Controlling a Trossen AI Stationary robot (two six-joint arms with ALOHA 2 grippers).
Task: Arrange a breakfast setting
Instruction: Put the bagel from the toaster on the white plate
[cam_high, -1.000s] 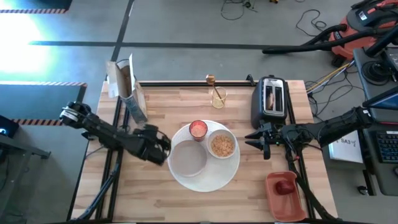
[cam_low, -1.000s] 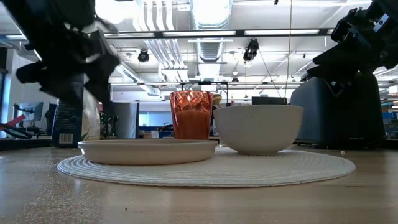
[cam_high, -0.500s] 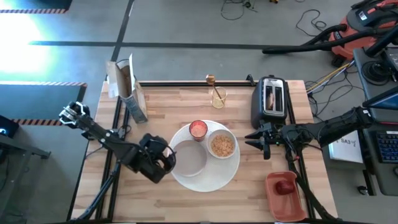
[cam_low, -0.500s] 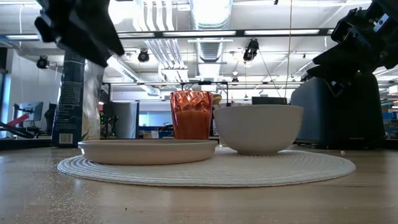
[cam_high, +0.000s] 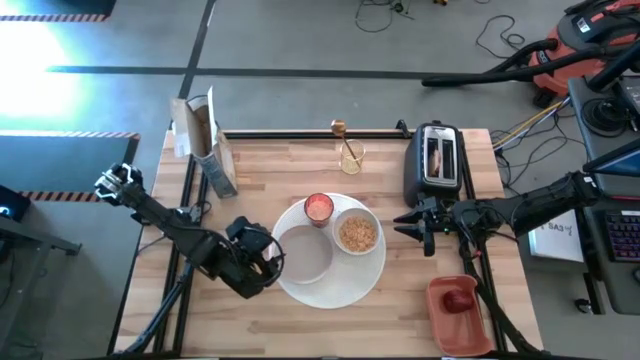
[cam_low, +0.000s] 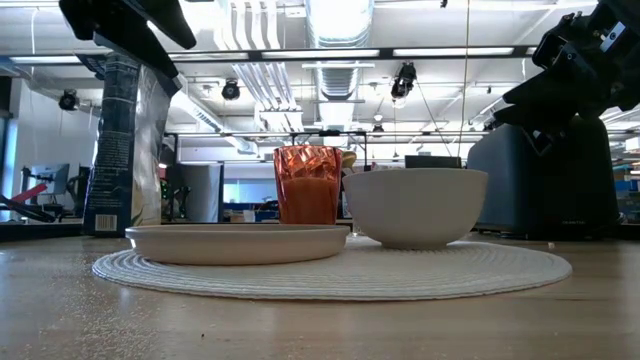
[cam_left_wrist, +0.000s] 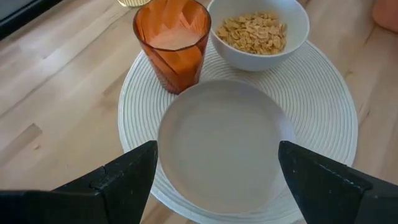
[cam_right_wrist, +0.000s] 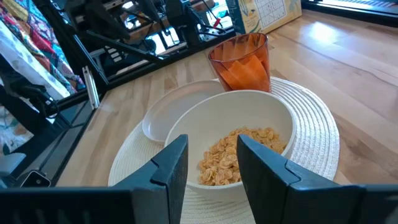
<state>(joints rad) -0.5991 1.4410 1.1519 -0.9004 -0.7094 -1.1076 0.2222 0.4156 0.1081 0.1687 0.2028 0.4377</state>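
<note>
A large round white ribbed mat (cam_high: 345, 285) lies mid-table. On it rest a smaller white plate (cam_high: 303, 253), a white bowl of cereal (cam_high: 357, 233) and a pink-red cup (cam_high: 318, 207). My left gripper (cam_high: 268, 262) is open above the small plate's left edge; in the left wrist view (cam_left_wrist: 214, 180) its fingers stand wide over the plate (cam_left_wrist: 221, 146). My right gripper (cam_high: 408, 222) is open and empty, right of the bowl (cam_right_wrist: 239, 146). A gold spoon (cam_high: 343, 140) stands in a glass at the far edge. Brown toast (cam_high: 437, 158) sits in the toaster. A dark-red fruit (cam_high: 458, 299) lies in a tray.
A cereal box (cam_high: 205, 150) stands at the far left. A black toaster (cam_high: 437, 162) stands at the far right. An orange-red tray (cam_high: 460, 318) sits at the near right corner. Bare wood shows near the front edge (cam_high: 300, 330).
My left gripper has gone toward the table's near edge and a little right, toward the small plate, turning its fingers toward it. My right arm has kept still.
</note>
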